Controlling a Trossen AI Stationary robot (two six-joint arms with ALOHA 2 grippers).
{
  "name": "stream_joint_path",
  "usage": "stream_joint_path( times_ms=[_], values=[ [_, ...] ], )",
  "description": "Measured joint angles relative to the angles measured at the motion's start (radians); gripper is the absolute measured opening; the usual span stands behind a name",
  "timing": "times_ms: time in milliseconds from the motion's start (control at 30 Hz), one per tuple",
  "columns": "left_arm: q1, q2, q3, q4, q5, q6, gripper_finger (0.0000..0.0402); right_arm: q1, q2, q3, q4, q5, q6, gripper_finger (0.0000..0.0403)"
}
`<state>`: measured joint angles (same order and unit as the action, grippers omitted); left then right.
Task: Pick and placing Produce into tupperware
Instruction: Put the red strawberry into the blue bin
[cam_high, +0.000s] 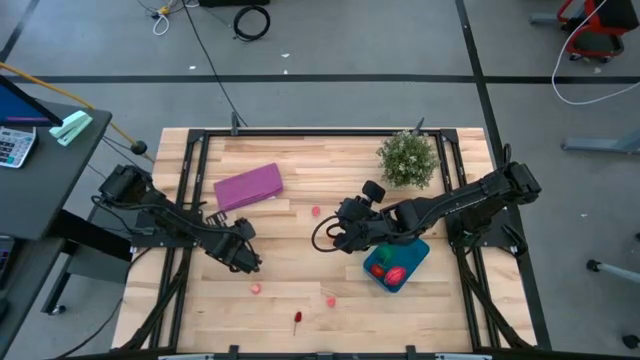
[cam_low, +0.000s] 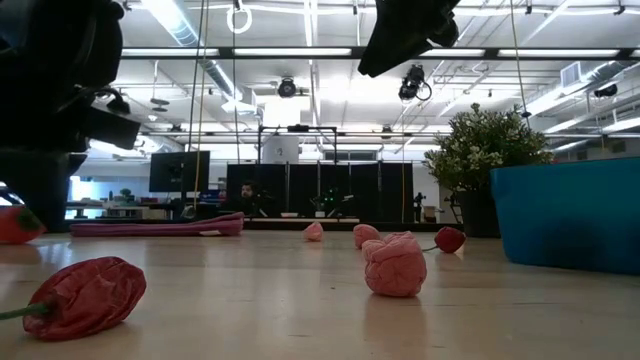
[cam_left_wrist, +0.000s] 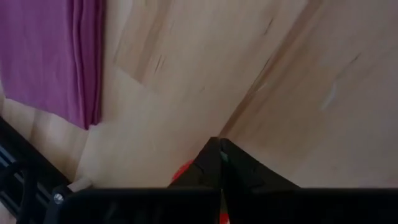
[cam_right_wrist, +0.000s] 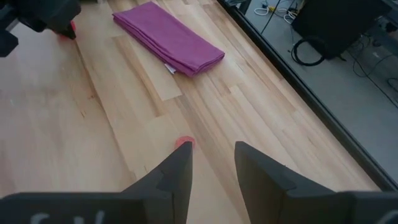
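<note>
The teal tupperware (cam_high: 417, 249) sits right of centre and shows in the low view as a blue wall (cam_low: 565, 215). Red (cam_high: 394, 274) and green (cam_high: 381, 258) produce lie inside it. Loose pieces rest on the table: a pink one (cam_high: 316, 212), another pink (cam_high: 256, 288), a third pink (cam_high: 330, 298) and a red one (cam_high: 297, 319). My right gripper (cam_high: 341, 236) hovers open just left of the container, empty, with the pink piece (cam_right_wrist: 184, 143) ahead of its fingers (cam_right_wrist: 213, 163). My left gripper (cam_high: 243, 258) is at centre-left, shut on a red piece. My left gripper (cam_left_wrist: 219, 149) has its two fingers closed together on a small red produce piece (cam_left_wrist: 183, 172). Red shows beside one finger and in the seam between them, and the fingers hide most of it. The right wrist view shows the red piece (cam_right_wrist: 69, 28) at this gripper's tip.
A flat purple object (cam_high: 248, 187) lies far-left of centre. A bushy potted plant (cam_high: 408, 158) stands at the far right, behind the container. In the low view a red pepper-like piece (cam_low: 85, 295) and a pink knobbly piece (cam_low: 395, 265) lie near the table's near edge.
</note>
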<state>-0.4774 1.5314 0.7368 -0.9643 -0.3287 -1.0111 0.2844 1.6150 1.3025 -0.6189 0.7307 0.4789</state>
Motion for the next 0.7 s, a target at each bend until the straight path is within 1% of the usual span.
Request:
stream_joint_path(
  times_ms=[133, 200, 300, 433, 533, 600, 700],
  values=[
    [0.0, 0.0, 0.023, 0.004, 0.0, 0.002, 0.0004, 0.001, 0.0, 0.0, -0.001, 0.0, 0.005, 0.0128],
    [0.0, 0.0, 0.05, 0.004, -0.007, 0.025, 0.0003, 0.007, -0.004, 0.0, -0.021, 0.0, 0.035, 0.0127],
    [0.0, 0.0, 0.114, 0.005, -0.034, 0.065, 0.0003, 0.023, -0.023, 0.0, -0.071, -0.004, 0.089, 0.012],
    [0.004, 0.0, 0.224, 0.011, -0.087, 0.148, 0.0002, 0.064, -0.063, 0.0, -0.175, -0.011, 0.215, 0.0109],
    [0.015, 0.0, 0.312, 0.049, -0.11, 0.237, 0.0001, 0.105, -0.094, 0.0, -0.271, -0.023, 0.303, 0.0102],
    [0.024, 0.0, 0.37, 0.098, -0.127, 0.313, 0.0001, 0.136, -0.118, 0.0, -0.339, -0.049, 0.369, 0.0099],
    [0.044, 0.0, 0.436, 0.241, -0.161, 0.463, 0.0001, 0.19, -0.15, 0.0, -0.428, -0.07, 0.5, 0.0097]
  ],
)
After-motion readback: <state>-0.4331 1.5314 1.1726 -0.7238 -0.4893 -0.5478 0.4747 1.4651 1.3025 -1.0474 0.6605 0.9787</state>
